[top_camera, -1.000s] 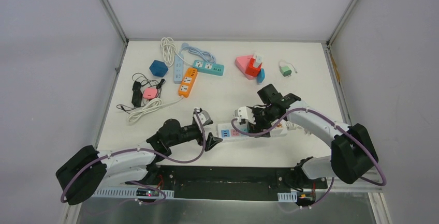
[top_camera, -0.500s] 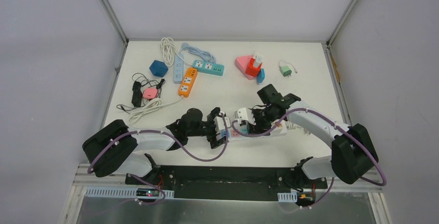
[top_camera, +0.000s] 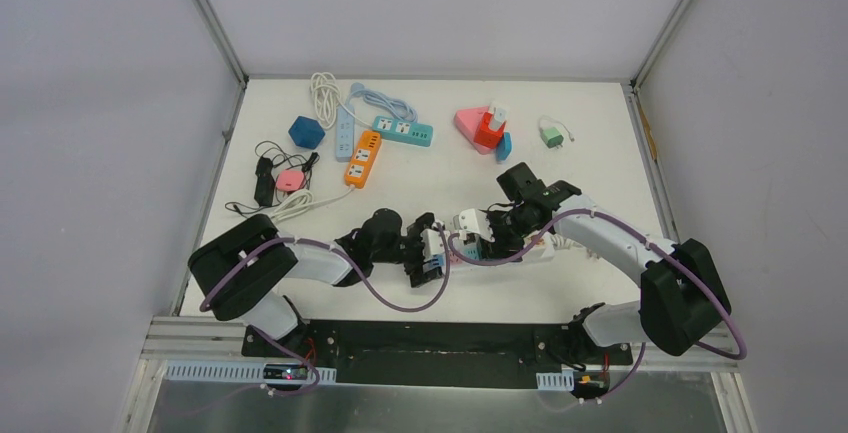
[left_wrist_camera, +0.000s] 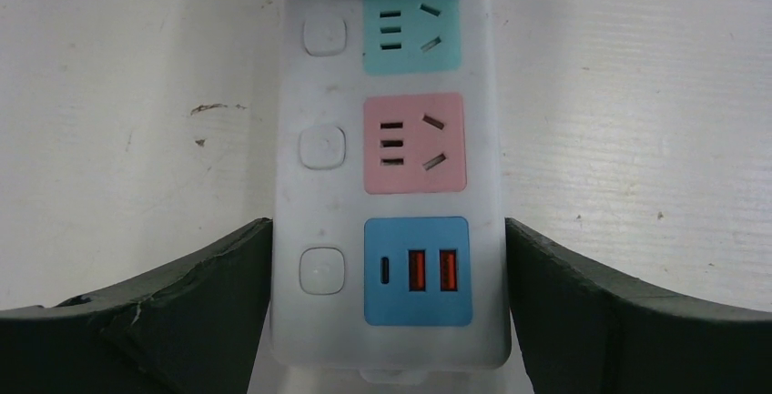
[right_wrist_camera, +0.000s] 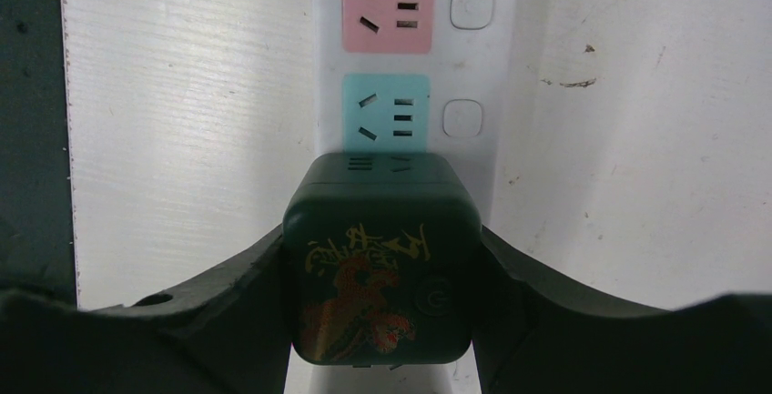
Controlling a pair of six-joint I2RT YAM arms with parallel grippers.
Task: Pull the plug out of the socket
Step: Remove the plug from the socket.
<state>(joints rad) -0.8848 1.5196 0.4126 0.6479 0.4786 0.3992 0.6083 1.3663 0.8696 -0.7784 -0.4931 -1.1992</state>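
Over the last second the left arm swung in from 8 o'clock on the counter [top_camera: 450, 168]. Its left claw [left_wrist_camera: 390, 285] then straddled the 9 o'clock end of the white power strip [left_wrist_camera: 314, 66], fingers [left_wrist_camera: 209, 294] closing in on both long edges. I judged that as preparing to brace the strip for the pull.

The right claw [right_wrist_camera: 382, 271] stayed closed on the dark green plug [right_wrist_camera: 382, 230]. The plug was still seated in the strip, near the counter's 6 o'clock edge.

The plug's top bore gold script above a red-orange figure. I could not read the script. No brand showed on the strip, only teal, pink and blue socket panels.
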